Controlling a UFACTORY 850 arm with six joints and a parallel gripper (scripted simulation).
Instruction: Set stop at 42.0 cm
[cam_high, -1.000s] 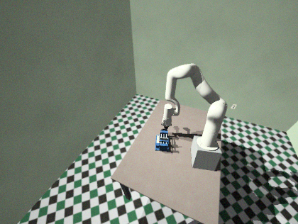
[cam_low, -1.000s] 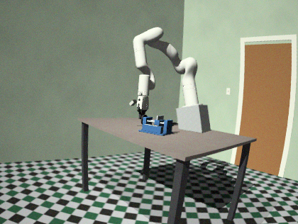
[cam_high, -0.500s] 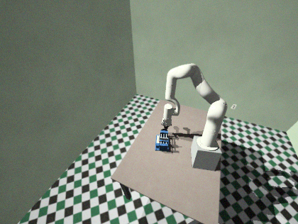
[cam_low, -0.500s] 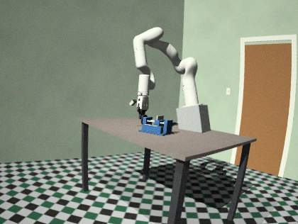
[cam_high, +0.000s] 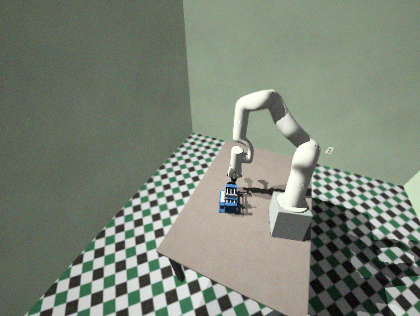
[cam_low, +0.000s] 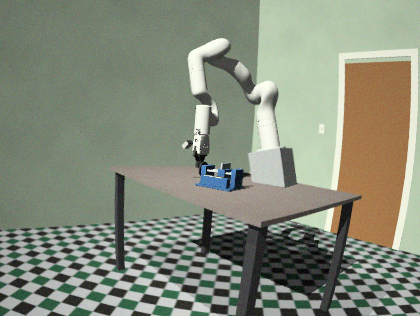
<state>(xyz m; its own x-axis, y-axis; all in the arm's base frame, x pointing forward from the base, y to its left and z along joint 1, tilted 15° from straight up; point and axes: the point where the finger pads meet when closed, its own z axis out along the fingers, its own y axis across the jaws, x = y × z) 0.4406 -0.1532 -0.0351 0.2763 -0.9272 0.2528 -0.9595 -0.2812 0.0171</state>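
One handwheel (cam_low: 199, 168), too small to make out clearly, sits right under the pincer (cam_low: 198, 162), which is clenched on it. Just beyond the pincer's tips, the blue stop fixture (cam_low: 220, 180) rests on the table (cam_low: 280, 202). To the right of the pincer, well apart, stands the arm's grey pedestal (cam_low: 285, 175).

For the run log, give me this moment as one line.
arm: over blue stop fixture end | gripper: shut on handwheel | release: not yet done | table: fixture near middle
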